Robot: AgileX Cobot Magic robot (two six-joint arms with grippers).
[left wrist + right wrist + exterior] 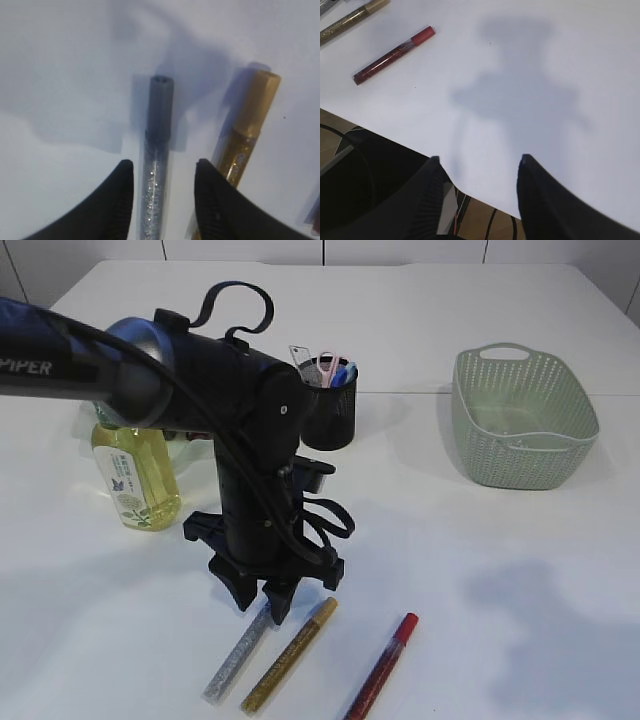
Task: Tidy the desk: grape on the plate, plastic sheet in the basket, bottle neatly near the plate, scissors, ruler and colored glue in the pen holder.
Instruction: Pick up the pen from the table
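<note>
Left tool apart — straddling the silver glue pen; right tool apart.

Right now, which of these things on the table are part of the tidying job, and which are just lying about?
Part of the job:
silver glue pen
gold glue pen
red glue pen
pen holder
bottle
basket

Just lying about:
Nothing that I can see.

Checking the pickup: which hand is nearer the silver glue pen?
Left. The left hand straddles the silver glue pen, fingers either side. The right hand hangs over bare table, away from it.
</note>
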